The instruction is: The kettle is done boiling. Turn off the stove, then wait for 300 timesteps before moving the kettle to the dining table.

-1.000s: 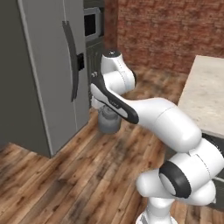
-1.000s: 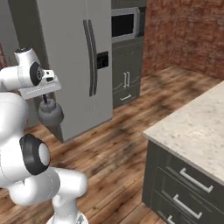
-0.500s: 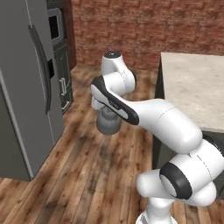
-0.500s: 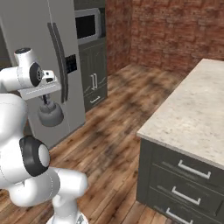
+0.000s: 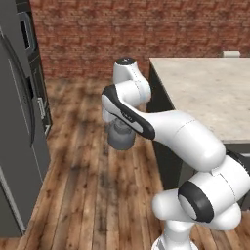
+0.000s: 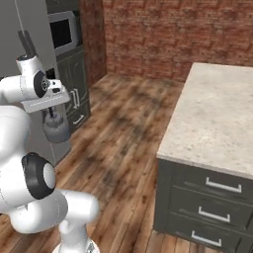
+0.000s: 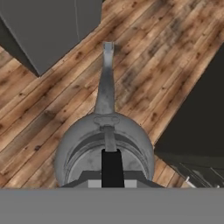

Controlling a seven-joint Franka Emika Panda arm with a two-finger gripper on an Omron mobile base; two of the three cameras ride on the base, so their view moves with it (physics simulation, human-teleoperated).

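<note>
The gripper point(image 7: 112, 168) is closed on the thin dark handle of the kettle point(image 7: 105, 148), which hangs from it in the air above the wooden floor point(image 5: 93, 195), touching neither floor nor furniture. In the hand view the dark fingers meet over the handle at the kettle's narrow top, the rounded grey body spreads below them, and a long grey spout points away toward the upper edge of that view. In the left base view the kettle point(image 5: 120, 136) hangs under the hand of the white arm point(image 5: 166, 132), beside the dark end wall of the dining table point(image 5: 205, 93) and clear of it, lower than the beige stone top. In the right base view the kettle point(image 6: 56, 130) hangs below the gripper point(image 6: 51, 114) at the left, in front of the grey refrigerator, beside the dark cabinets point(image 6: 74, 94) that carry a built-in microwave point(image 6: 62, 32), well apart from the dining table point(image 6: 217, 113), whose near side shows three drawers with pale handles. A grey refrigerator point(image 5: 17, 146) stands along the left edge of the left base view, and a red brick wall point(image 5: 122, 34) closes the far end of the room. The beige top of the dining table carries nothing in the part that shows.
</note>
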